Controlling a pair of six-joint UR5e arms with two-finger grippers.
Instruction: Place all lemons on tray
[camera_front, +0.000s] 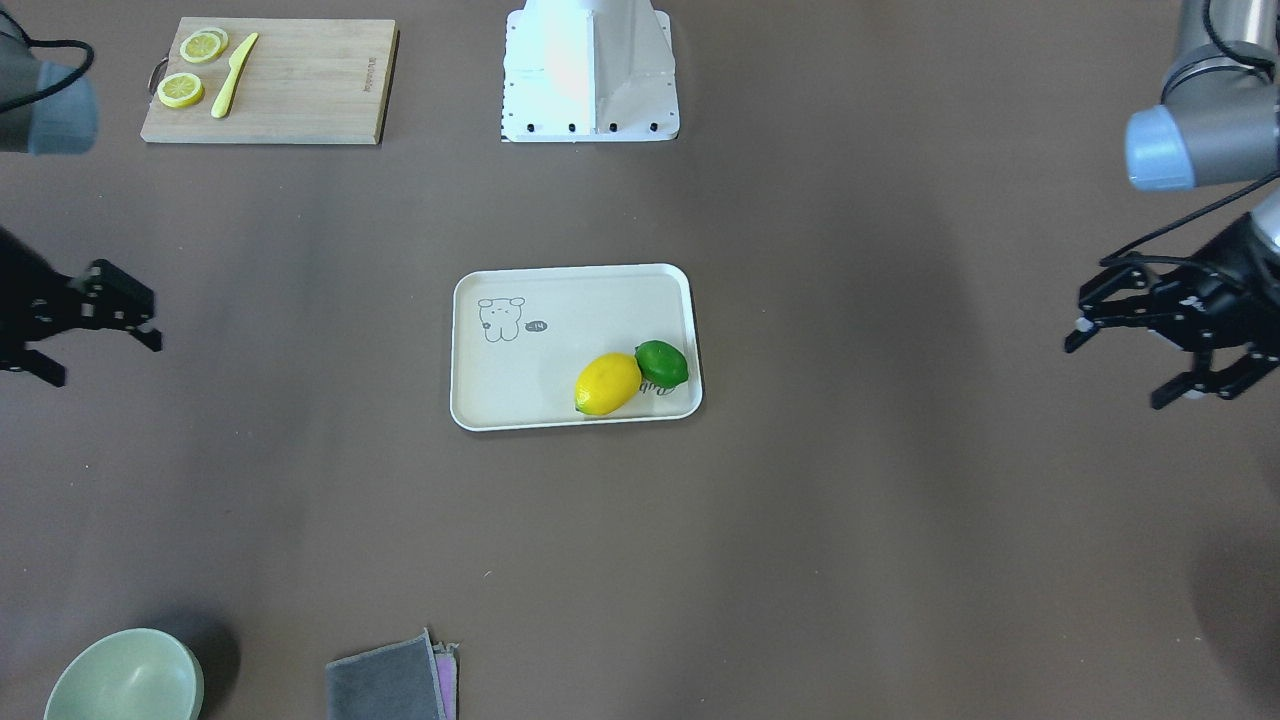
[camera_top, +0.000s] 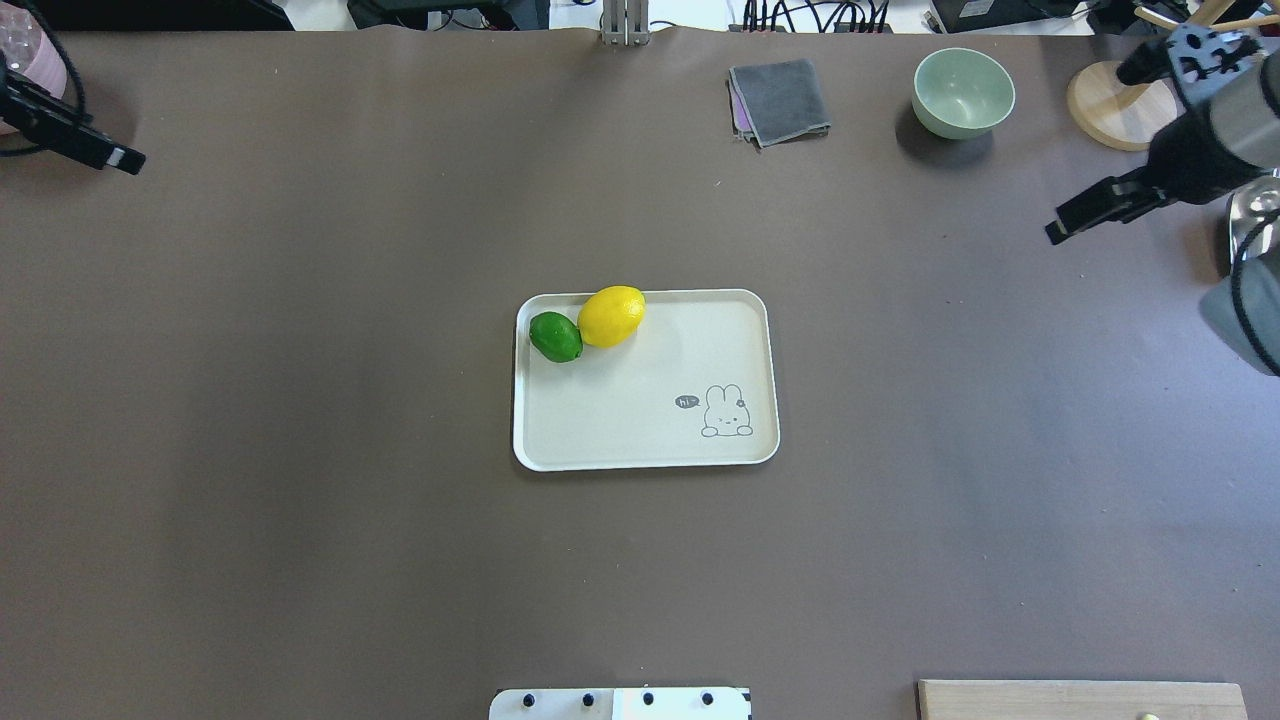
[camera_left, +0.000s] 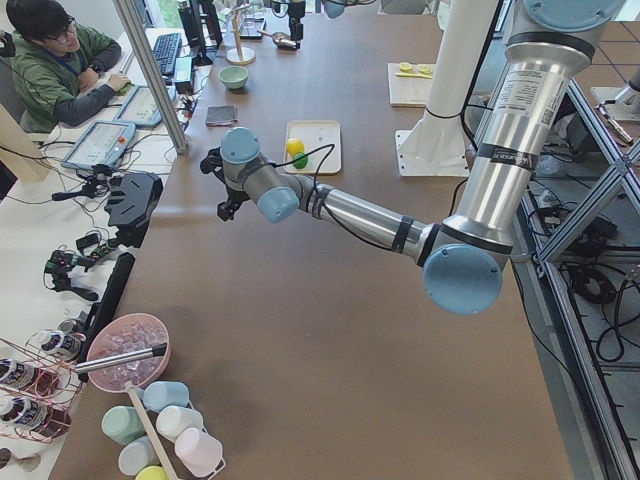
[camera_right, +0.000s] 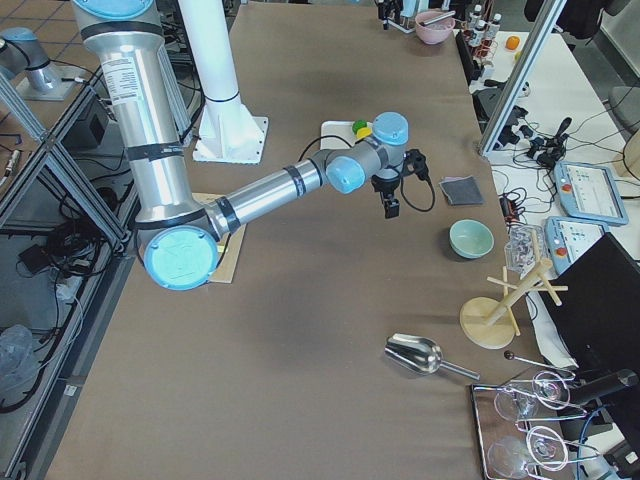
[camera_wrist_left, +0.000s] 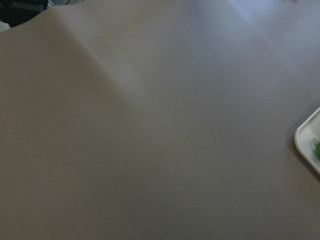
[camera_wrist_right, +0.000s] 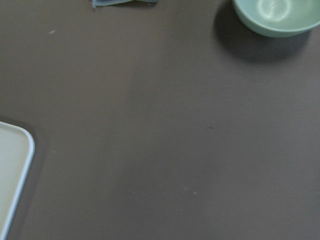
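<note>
The cream tray (camera_front: 560, 300) lies at the table's middle and also shows in the overhead view (camera_top: 640, 420). The yellow lemon (camera_front: 607, 384) and the green lemon (camera_front: 662, 363) rest on it, touching, in one corner; they also show from overhead as yellow (camera_top: 611, 316) and green (camera_top: 555, 336). My left gripper (camera_front: 1115, 370) is open and empty, held above the table far from the tray. My right gripper (camera_front: 105, 360) is open and empty on the opposite side. The left wrist view shows only a tray corner (camera_wrist_left: 306, 141). The right wrist view shows another corner (camera_wrist_right: 15, 170).
A wooden cutting board (camera_front: 300, 100) with lemon slices (camera_front: 181, 90) and a yellow knife (camera_front: 234, 75) lies near the robot base (camera_front: 590, 70). A green bowl (camera_front: 125, 678) and a folded grey cloth (camera_front: 390, 680) sit at the far edge. A wooden stand (camera_top: 1120, 100) is beside the bowl.
</note>
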